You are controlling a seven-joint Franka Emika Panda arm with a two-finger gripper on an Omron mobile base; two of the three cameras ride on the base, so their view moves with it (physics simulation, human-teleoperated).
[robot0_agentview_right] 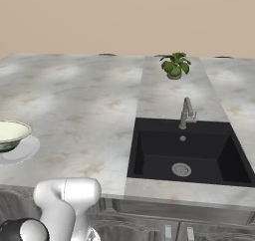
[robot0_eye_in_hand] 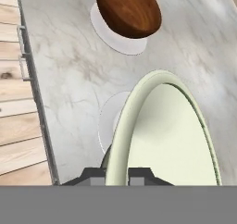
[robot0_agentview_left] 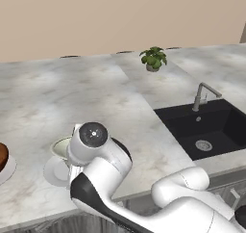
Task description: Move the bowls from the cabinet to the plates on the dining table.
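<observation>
My gripper (robot0_eye_in_hand: 116,177) is shut on the rim of the pale cream-green bowl (robot0_eye_in_hand: 171,135), one finger on each side of the rim. The bowl (robot0_agentview_right: 10,133) is over a whitish plate (robot0_agentview_right: 26,150), held in the air above it. In the left base view my arm hides part of this bowl (robot0_agentview_left: 60,147) and its plate (robot0_agentview_left: 54,172). The reddish-brown wooden bowl (robot0_eye_in_hand: 129,10) rests on a second plate (robot0_eye_in_hand: 107,33) further along the marble dining table (robot0_agentview_left: 96,97); it also peeks in at the left edge (robot0_agentview_left: 2,156). Cabinet fronts are in view below the table's near edge.
A black sink (robot0_agentview_left: 209,128) with a silver faucet (robot0_agentview_left: 202,95) is set into the top on the right. A small potted plant (robot0_agentview_left: 153,58) stands behind it. The table's near edge (robot0_eye_in_hand: 39,102) runs close to both plates, with wooden floor (robot0_eye_in_hand: 16,126) beyond.
</observation>
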